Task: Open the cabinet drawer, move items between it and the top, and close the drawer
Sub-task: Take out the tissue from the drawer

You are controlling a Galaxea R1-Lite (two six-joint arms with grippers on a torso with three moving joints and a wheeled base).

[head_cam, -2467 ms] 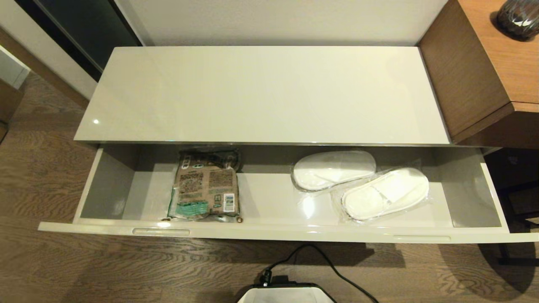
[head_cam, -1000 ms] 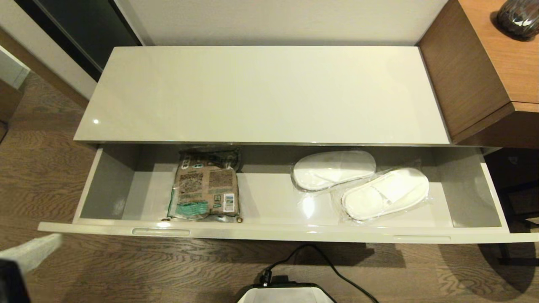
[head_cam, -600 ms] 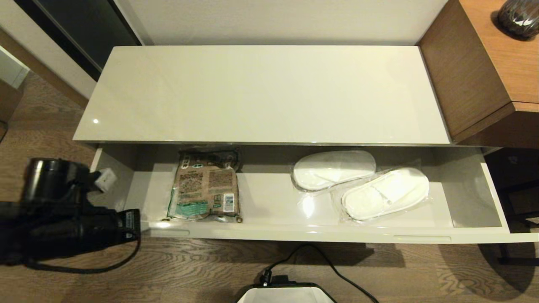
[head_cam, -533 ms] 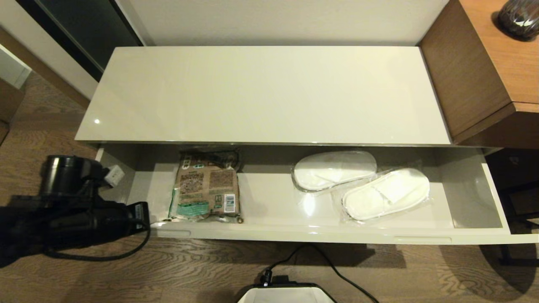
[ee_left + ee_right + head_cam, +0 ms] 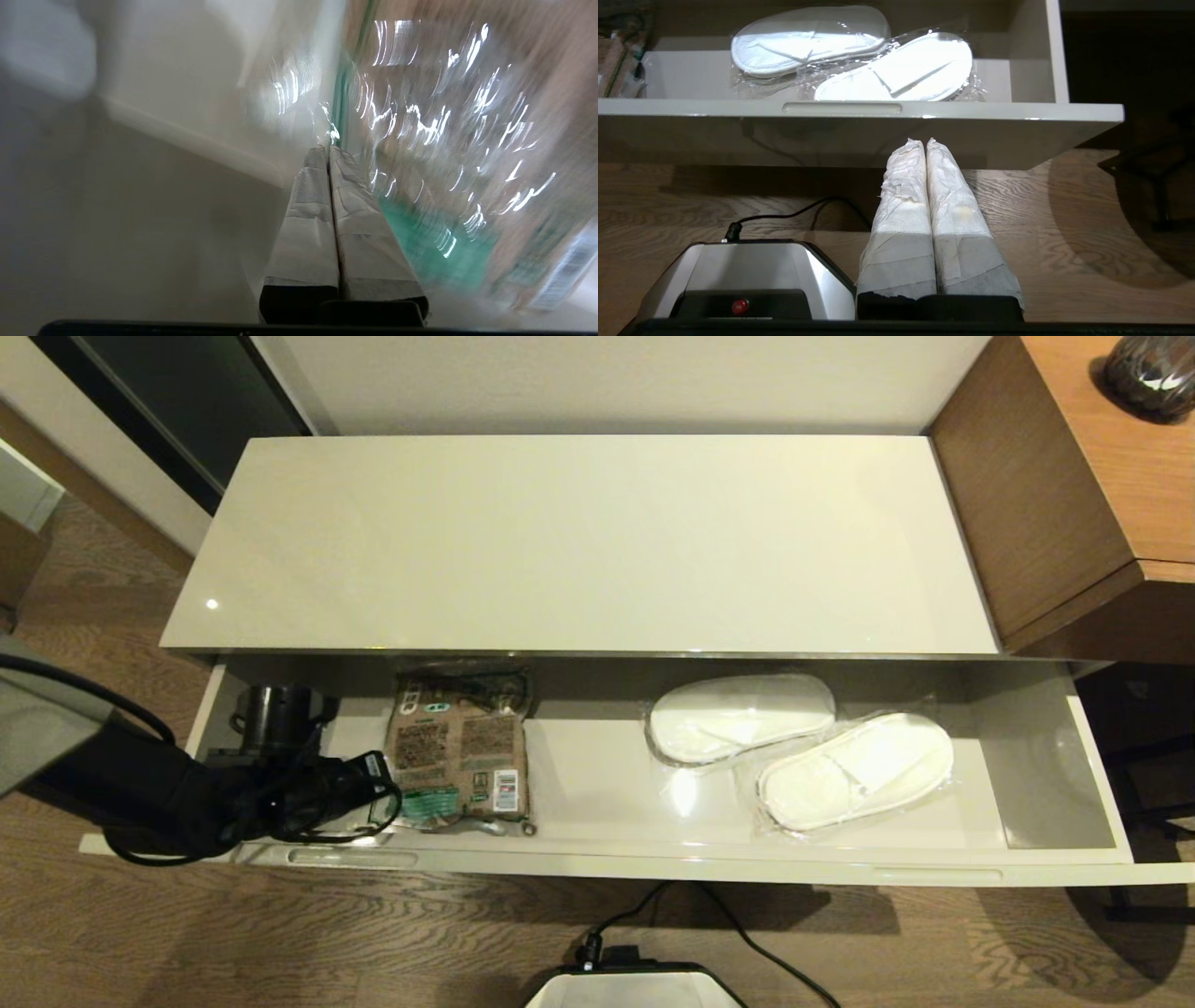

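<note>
Head view shows the cabinet drawer (image 5: 1046,775) pulled open below the bare cabinet top (image 5: 579,541). At its left end the left tool (image 5: 327,151) sits inside, fingers pressed together, just beside a brown-and-green packet (image 5: 457,756) lying flat on the drawer floor; whether they touch cannot be told. Right of the packet, well apart from it, lie 2 white slippers (image 5: 803,747) in clear wrap, overlapping. The right tool (image 5: 924,142), fingers together, hangs above the wood floor (image 5: 1064,219) in front of the drawer, near a grey base unit (image 5: 738,270).
</note>
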